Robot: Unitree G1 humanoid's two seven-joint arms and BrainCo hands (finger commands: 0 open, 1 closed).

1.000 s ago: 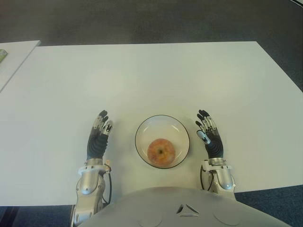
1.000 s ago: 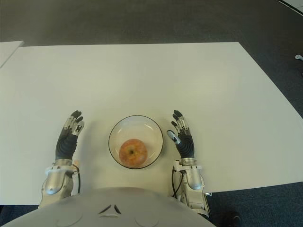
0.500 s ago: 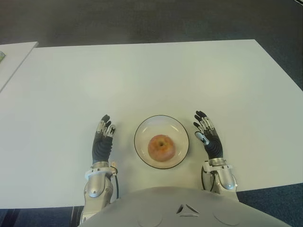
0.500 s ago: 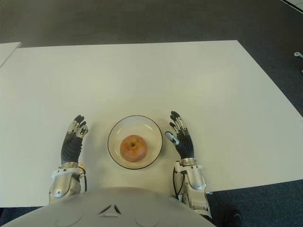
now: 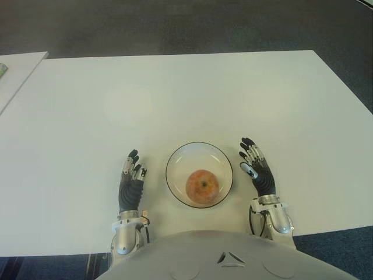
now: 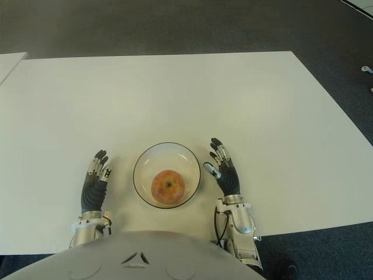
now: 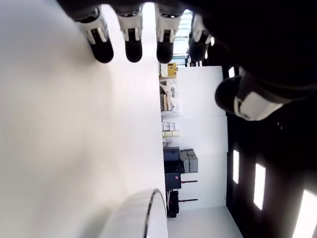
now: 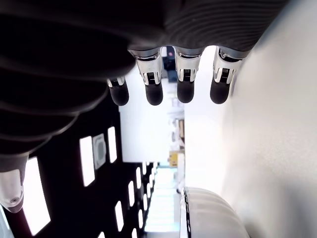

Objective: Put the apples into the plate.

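At the near edge of the white bench (image 5: pixel 175 93), the robot's grey torso (image 5: pixel 221 256) fills the bottom of the eye views. Just beyond it, the left hand (image 5: pixel 131 184) shows to the left of the plate (image 5: pixel 178 160), fingers extended and slightly spread, holding nothing; its wrist view shows four straight fingertips (image 7: pixel 131 47) over bare bench with the thumb apart from them, and the plate's rim at the edge of that picture. The right hand (image 5: pixel 256 169) shows to the right of the plate, closer to its rim than the left hand is, also with fingers stretched out and empty; its own wrist view shows four straight fingertips (image 8: pixel 184 89) and the plate's edge below them.

Between the two hands sits the plate, a shallow white dish with a dark rim, and inside it lies one apple (image 5: pixel 202 185), reddish-yellow, stem dimple up, resting toward the near side of the dish. Neither hand touches the apple, and nothing lies between either hand and the plate.

Farther out, the bench surface is plain white all the way to its far edge. At far left, a second white table (image 5: pixel 14 73) stands beside the bench, separated by a narrow gap, with a small item at its left edge too cut off to identify. Dark carpeted floor (image 5: pixel 175 26) lies beyond the far edge and to the right.
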